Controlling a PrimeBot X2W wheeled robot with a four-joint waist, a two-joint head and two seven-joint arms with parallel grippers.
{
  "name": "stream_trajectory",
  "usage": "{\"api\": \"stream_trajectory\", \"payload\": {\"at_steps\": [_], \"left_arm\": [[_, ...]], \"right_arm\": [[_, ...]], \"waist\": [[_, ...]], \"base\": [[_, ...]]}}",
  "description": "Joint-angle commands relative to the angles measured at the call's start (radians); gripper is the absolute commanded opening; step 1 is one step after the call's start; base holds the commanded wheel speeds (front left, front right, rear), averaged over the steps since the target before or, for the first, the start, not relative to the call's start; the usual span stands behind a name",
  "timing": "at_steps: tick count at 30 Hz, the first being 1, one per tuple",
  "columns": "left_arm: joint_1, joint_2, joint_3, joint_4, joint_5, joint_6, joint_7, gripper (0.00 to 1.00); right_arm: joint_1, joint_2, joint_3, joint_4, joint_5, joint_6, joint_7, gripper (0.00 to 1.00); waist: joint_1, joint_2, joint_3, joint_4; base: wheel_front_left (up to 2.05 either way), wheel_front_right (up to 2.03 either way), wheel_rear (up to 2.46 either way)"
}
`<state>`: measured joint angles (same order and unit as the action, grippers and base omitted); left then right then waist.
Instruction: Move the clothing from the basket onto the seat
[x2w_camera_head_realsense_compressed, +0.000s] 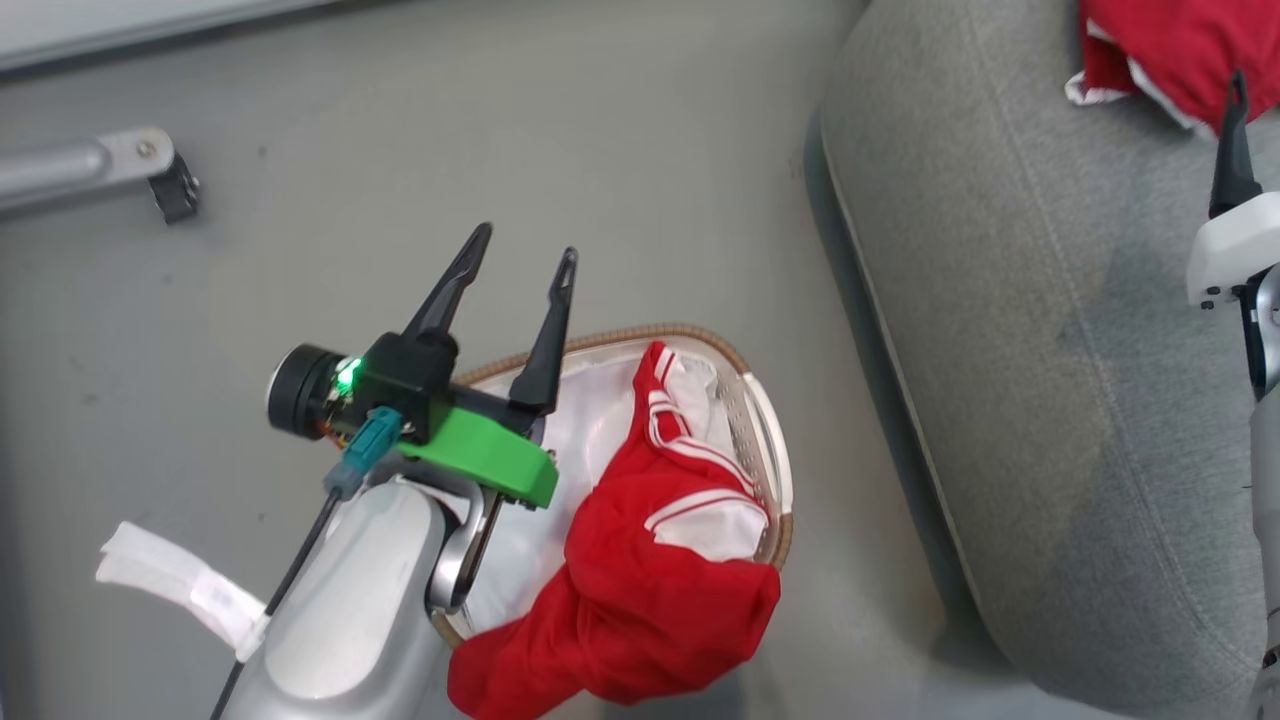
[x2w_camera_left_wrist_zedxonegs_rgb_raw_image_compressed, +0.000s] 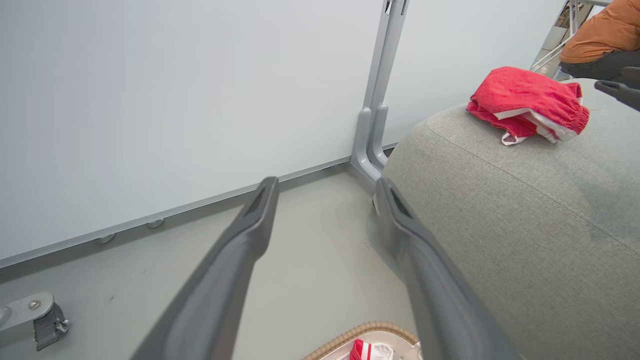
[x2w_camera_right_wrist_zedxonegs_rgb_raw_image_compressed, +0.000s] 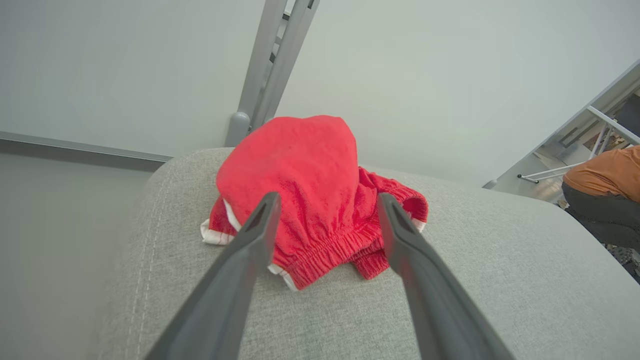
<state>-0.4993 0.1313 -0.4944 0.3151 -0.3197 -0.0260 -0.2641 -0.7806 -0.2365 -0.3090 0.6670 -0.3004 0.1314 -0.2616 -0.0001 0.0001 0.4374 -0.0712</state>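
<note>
Red garment (x2w_camera_head_realsense_compressed: 650, 600) lies lengthwise along basket (x2w_camera_head_realsense_compressed: 745, 420), overhanging its rim (left gripper (x2w_camera_head_realsense_compressed: 527, 243), right gripper (x2w_camera_right_wrist_zedxonegs_rgb_raw_image_compressed: 325, 200): both parted).

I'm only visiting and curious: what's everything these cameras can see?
red garment with white stripes: one, hanging over the basket's rim
red garment: one, bunched on the sofa cushion
laundry basket: one, white, brown woven rim, on the floor beside the cushion
sofa cushion: one, grey
caster: one, black, on a metal leg, on the floor
person: one, orange top, beyond the cushion
left arm: silver, jaws open above the basket
right arm: white, jaws open by the garment on the cushion
</note>
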Motion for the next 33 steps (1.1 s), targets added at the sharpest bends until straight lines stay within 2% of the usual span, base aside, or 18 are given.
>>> {"api": "stream_trajectory", "payload": {"at_steps": [1, 7, 11, 19, 22, 26, 33], "left_arm": [[0.03, -0.004, 0.018, 0.004, -0.009, 0.002, 0.0, 1.0], [0.105, -0.02, 0.099, 0.017, -0.013, 0.005, 0.0, 1.0], [0.173, -0.031, 0.167, 0.016, -0.014, 0.015, 0.0, 1.0], [0.321, -0.04, 0.328, -0.014, -0.006, 0.03, 0.0, 1.0], [0.371, -0.048, 0.37, -0.017, 0.002, 0.02, 0.0, 1.0], [0.431, -0.062, 0.413, -0.025, 0.002, 0.011, -0.001, 1.0], [0.497, -0.075, 0.428, -0.024, 0.026, -0.01, 0.0, 1.0]], "right_arm": [[0.025, -0.007, 0.016, -0.008, 0.015, -0.001, -0.005, 1.0], [0.053, 0.033, 0.075, -0.048, 0.076, -0.001, -0.005, 1.0], [0.115, 0.086, 0.106, -0.102, 0.13, -0.001, -0.005, 1.0], [0.287, 0.17, 0.19, -0.2, 0.219, -0.001, -0.005, 1.0], [0.352, 0.181, 0.218, -0.229, 0.24, -0.001, -0.005, 1.0], [0.433, 0.185, 0.294, -0.26, 0.326, -0.001, -0.005, 1.0], [0.55, 0.183, 0.344, -0.3, 0.404, -0.001, -0.005, 1.0]], "waist": [[0.0001, -0.0001, -0.112, 0.012], [0.0001, -0.0001, -0.228, 0.038], [0.0001, -0.0001, -0.295, 0.049], [0.0001, -0.0001, -0.357, 0.062], [0.0001, -0.0001, -0.373, 0.069], [0.0001, -0.0001, -0.392, 0.079], [0.0001, -0.0001, -0.412, 0.104]], "base": [[0.0, 0.0, 0.0], [0.0, 0.0, 0.0], [0.0, 0.0, 0.0], [0.0, 0.0, 0.0], [0.0, 0.0, 0.0], [0.0, 0.0, 0.0], [0.0, 0.0, 0.0]]}}
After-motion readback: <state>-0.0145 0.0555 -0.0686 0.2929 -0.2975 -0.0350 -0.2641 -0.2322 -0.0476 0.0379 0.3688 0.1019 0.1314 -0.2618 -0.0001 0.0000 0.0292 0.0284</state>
